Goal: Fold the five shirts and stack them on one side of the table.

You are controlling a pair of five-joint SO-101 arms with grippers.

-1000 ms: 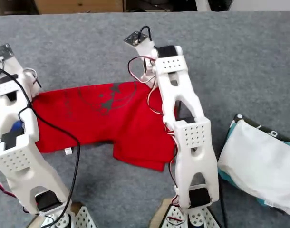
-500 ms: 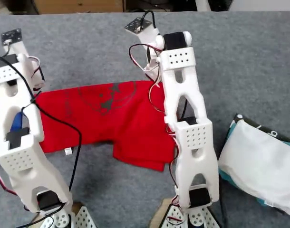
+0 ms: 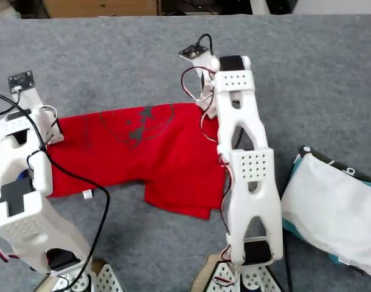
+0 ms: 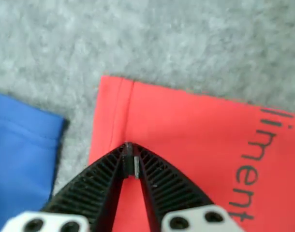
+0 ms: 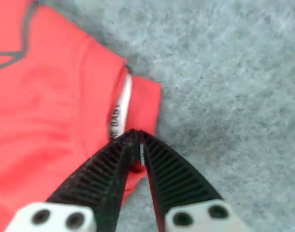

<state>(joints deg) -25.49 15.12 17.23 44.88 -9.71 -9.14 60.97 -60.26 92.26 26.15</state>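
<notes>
Both arms have drawn back toward the red shirt [image 3: 143,152] after stretching farther out, the left to its left edge, the right sliding slightly right at its far corner. Grey felt-like surface [image 3: 307,73] runs to a brown panel [image 3: 100,6] at the back. Blue shirt [image 4: 22,154] lies just beside the red hem, where the left pincer [image 4: 130,157] has its jaws closed tip to tip; whether cloth is caught cannot be told. Dark lettering [image 4: 254,159] and a round print [image 3: 137,125] mark the red shirt, mid-surface, with a white tag [image 3: 87,194] at its near hem. Right pincer [image 5: 137,140], likewise closed, sits by a printed white label [image 5: 121,108]. Farthest right, a folded white shirt [image 3: 331,207] lies on teal cloth [image 3: 294,173].
</notes>
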